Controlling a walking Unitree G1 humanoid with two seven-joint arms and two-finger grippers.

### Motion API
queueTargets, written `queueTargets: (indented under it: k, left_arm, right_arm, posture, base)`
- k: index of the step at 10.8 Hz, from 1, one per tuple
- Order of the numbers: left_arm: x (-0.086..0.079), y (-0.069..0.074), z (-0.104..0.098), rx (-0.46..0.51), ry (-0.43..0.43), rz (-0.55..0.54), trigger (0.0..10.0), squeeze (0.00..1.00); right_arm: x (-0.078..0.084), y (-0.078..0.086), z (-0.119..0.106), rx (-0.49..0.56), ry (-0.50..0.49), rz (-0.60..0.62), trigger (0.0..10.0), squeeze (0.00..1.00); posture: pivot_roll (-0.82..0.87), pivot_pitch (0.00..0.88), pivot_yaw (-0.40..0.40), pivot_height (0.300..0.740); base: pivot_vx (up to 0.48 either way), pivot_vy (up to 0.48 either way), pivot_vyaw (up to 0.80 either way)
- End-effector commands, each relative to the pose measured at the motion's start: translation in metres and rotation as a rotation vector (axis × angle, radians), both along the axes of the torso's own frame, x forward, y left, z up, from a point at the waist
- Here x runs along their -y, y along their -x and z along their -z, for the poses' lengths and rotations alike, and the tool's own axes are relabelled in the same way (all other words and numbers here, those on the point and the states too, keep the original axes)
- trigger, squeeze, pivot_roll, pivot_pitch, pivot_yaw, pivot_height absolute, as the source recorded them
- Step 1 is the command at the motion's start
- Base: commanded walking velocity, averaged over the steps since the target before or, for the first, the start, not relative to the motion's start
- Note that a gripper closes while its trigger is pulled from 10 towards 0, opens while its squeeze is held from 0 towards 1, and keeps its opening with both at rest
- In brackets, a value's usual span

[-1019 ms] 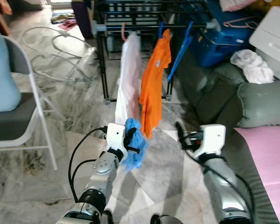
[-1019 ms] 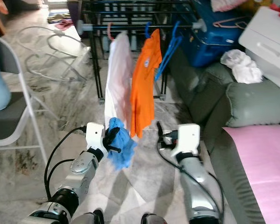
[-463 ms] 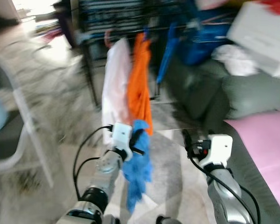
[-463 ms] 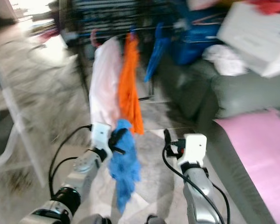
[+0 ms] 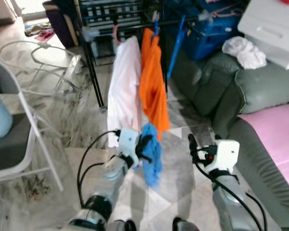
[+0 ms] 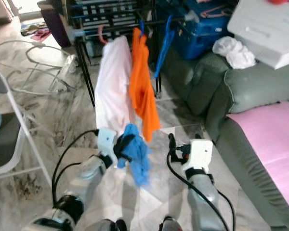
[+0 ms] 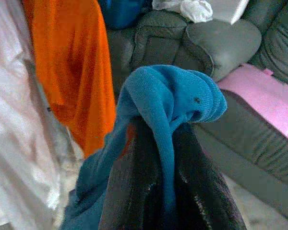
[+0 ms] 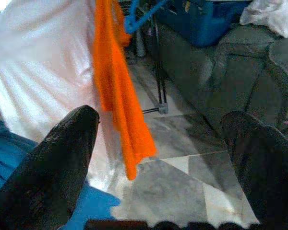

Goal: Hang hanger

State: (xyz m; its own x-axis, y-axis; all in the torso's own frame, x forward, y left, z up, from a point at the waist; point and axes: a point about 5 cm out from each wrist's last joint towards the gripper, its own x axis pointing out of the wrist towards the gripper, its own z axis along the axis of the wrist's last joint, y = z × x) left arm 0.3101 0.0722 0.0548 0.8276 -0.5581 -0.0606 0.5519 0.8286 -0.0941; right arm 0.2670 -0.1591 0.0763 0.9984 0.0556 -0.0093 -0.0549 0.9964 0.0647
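Left end effector [image 5: 143, 144] gripping blue garment [image 5: 151, 154], marble floor [image 5: 77, 120], drying rack [image 5: 94, 53]

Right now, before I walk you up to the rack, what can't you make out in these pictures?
- Hanger inside the blue garment: the cloth covers it where the left end effector grips, in the left wrist view too.
- Top rail of the rack: cut off by the upper edge in the eye views.
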Motion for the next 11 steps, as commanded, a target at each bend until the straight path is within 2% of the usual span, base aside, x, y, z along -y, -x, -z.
queueTargets:
  k: [1, 4, 7, 11]
  left_arm:
    - [0.004, -0.001, -0.007, 0.047, 0.005, 0.027, 10.0, 0.00]
    - [0.003, -0.007, -0.019, 0.103, -0.012, 0.046, 10.0, 0.00]
    - [0.010, -0.004, -0.021, 0.113, 0.020, 0.095, 10.0, 0.00]
    - [0.020, -0.003, -0.030, 0.141, 0.058, 0.131, 10.0, 0.00]
  right_arm:
    - [0.005, 0.001, -0.004, 0.019, 0.013, 0.016, 10.0, 0.00]
    - [0.006, 0.002, -0.005, 0.022, 0.020, 0.019, 10.0, 0.00]
    - [0.007, 0.006, -0.007, 0.039, 0.051, 0.022, 10.0, 0.00]
    - [0.008, 0.006, -0.017, 0.075, 0.062, 0.032, 10.0, 0.00]
  posture:
    - [-0.19, 0.160, 0.054, 0.740]
    - [-0.19, 0.168, 0.057, 0.740]
    - [-0.21, 0.176, 0.070, 0.740]
    - [-0.22, 0.180, 0.074, 0.740]
  base:
    - [0.000, 0.000, 0.00]
    - [0.000, 0.000, 0.00]
    - [0.000, 0.000, 0.00]
    - [0.328, 0.000, 0.00]
